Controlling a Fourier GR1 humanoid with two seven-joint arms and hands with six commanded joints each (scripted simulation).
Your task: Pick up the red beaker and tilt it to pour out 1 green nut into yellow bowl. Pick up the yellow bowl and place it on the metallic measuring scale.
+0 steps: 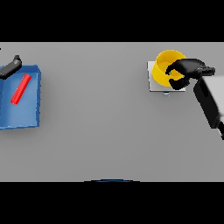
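Bowl (165, 65) on scale (153, 83) far right; beaker (21, 89) in tray (26, 120) far left

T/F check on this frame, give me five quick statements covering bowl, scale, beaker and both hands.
1. The yellow bowl sits over the metallic scale. True.
2. The right hand is far from the bowl. False: its fingers curl over the bowl's rim on the right side.
3. The red beaker stands upright beside the bowl. False: it lies on its side in the blue tray at the left of the table.
4. The left hand shows at the tray's upper left corner. True.
5. The left hand holds the red beaker. False: it is apart from the beaker, which lies untouched in the tray.
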